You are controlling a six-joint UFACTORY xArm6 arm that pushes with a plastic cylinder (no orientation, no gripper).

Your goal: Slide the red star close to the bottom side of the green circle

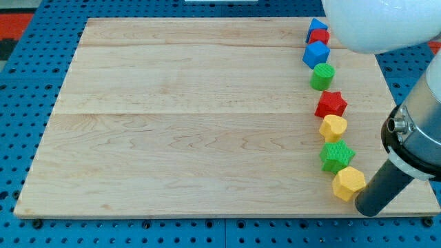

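The red star (331, 104) lies near the board's right edge, just below and right of the green circle (322, 76). The two are close, with a small gap between them. My tip (368, 209) is at the view's lower right, right beside the lowest yellow block (349, 183) and well below the red star.
The blocks form a column down the right side of the wooden board (193, 117): a blue triangle (317, 27), a red block (321, 36), a blue block (316, 54), then below the star a yellow block (333, 128) and a green star (336, 156). The arm's white body (386, 24) fills the top right.
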